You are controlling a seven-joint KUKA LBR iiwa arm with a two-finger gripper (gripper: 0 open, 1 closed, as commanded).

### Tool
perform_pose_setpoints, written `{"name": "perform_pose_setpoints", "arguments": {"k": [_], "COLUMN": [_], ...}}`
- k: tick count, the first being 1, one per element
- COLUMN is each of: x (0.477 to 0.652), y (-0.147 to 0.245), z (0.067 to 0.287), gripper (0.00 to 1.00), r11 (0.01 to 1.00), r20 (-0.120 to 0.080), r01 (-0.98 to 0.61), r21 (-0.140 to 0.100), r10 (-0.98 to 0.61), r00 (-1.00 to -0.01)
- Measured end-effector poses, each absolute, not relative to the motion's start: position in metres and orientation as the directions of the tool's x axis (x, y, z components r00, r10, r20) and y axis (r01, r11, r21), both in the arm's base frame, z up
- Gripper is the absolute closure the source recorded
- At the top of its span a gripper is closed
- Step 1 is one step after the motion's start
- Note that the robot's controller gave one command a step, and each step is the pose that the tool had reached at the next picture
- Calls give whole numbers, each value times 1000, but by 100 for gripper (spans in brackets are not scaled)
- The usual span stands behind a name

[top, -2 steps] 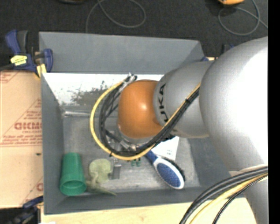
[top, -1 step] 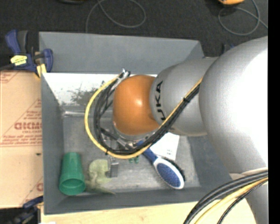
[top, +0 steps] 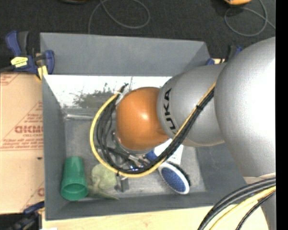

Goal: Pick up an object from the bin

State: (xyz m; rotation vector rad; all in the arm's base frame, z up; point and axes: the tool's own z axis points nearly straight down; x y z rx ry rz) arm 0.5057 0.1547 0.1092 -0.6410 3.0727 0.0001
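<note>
My gripper reaches down near the bin's front wall, mostly hidden under the wrist. Its dark tip sits at the right edge of a pale green, soft, lumpy thing, touching it or very close. Left of that thing, a green plastic cup lies on its side with its mouth toward the front left corner. To the right of the gripper lies a blue oval brush with a white rim.
The arm and its orange wrist cover hang over the middle and right of the bin. A white and blue piece pokes out from under the arm, just above the brush. Bare bin floor shows at the back left.
</note>
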Motion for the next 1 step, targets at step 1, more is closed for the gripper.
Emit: {"name": "perform_pose_setpoints", "arguments": {"k": [1], "x": [509], "y": [165], "z": [78], "gripper": [0], "r11": [776], "r20": [-3], "r01": [-630], "r21": [-2], "r10": [-630], "r00": [-776]}}
